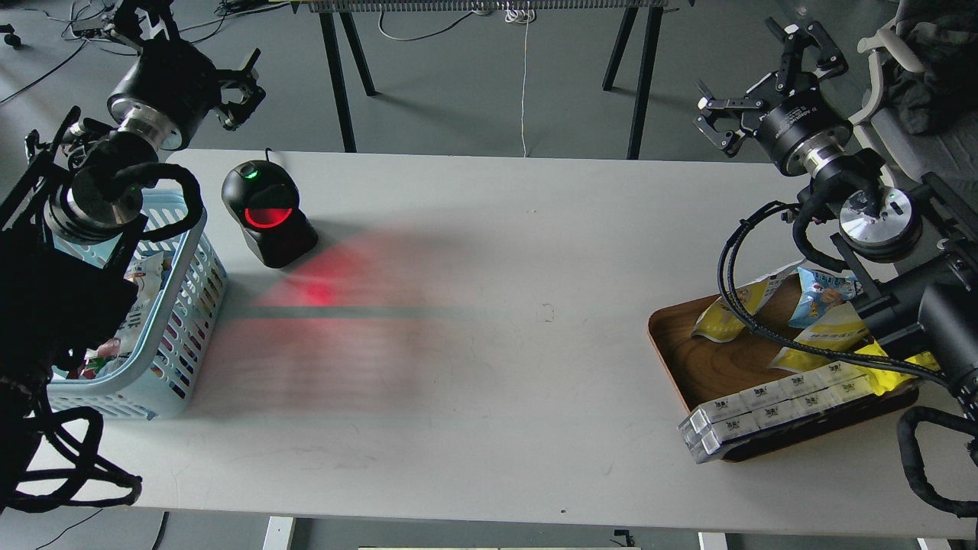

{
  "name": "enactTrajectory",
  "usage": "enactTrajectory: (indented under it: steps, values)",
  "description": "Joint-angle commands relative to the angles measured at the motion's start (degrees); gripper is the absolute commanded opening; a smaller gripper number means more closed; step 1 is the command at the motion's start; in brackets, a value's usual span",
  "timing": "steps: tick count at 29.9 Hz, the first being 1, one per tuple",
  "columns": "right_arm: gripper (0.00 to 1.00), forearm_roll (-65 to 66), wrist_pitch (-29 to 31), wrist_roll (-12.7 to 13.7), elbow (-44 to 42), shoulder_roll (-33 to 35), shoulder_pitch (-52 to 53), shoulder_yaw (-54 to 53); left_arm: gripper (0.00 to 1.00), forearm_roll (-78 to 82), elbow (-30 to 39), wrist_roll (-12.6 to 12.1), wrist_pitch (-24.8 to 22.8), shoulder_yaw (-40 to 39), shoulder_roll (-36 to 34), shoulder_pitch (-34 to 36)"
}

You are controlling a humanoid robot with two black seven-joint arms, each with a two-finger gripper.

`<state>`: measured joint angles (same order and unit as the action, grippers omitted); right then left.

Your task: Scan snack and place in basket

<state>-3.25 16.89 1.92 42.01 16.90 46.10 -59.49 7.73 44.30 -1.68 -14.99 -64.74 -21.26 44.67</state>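
Note:
Two white-and-yellow snack pouches lie on the brown wooden tray (688,359) at the right: one snack (730,312) at its left end, another (829,330) partly under my right arm's cables. The light blue basket (187,321) stands at the table's left edge with white packets (145,286) inside, half hidden by my left arm. My left gripper (241,90) hangs open and holds nothing, above and behind the basket. My right gripper (764,75) is raised beyond the table's far right edge, its fingers spread wide and nothing between them.
A black barcode scanner (267,215) with a glowing red window stands right of the basket and throws red light on the table. The tray also holds a small blue packet (821,290), a bright yellow packet (894,360) and a row of white boxes (772,405) overhanging its front edge.

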Motion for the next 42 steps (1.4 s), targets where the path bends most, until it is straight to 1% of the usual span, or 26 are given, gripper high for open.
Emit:
enactTrajectory:
  steps: [1,10,12,15,27,30,33,37,42]
  values:
    - [0.99,0.0,0.0,-0.1,0.0,-0.4,0.0,0.0,1.00,0.3,0.0,-0.3,0.7,0.1,0.0,0.0]
    - [0.99,-0.1,0.2,0.0,-1.0,-0.6,0.0,0.0,1.00,0.2,0.0,-0.3,0.7,-0.3,0.0,0.2]
    - [0.99,-0.1,0.3,0.0,-1.0,-0.6,-0.2,0.1,1.00,0.3,0.0,0.1,0.6,-0.6,0.0,0.3]
    - [0.99,0.0,0.8,0.0,-1.0,-0.3,-0.3,0.8,1.00,0.2,-0.1,0.3,-0.1,-0.7,0.1,0.4]
    - [0.99,0.1,0.7,0.3,0.5,1.0,0.6,4.1,1.00,0.3,-0.4,0.2,0.0,-0.6,-0.5,1.5]
    - [0.99,0.0,0.3,0.5,1.6,3.9,2.5,7.8,1.00,0.2,-0.3,-0.6,0.3,-0.2,-1.2,1.5]
    - [0.99,0.0,-0.2,0.7,3.2,6.9,4.7,11.5,1.00,0.4,-0.3,-0.5,1.2,0.0,-1.4,1.6]
    - [0.99,-0.1,-0.3,0.9,3.5,10.5,9.4,17.1,1.00,0.3,-0.1,0.1,0.6,-0.1,-2.2,1.5]
    - [0.99,-0.3,-0.5,1.0,4.5,15.3,19.1,29.6,1.00,0.3,0.0,0.3,0.4,-0.6,-2.1,1.7]
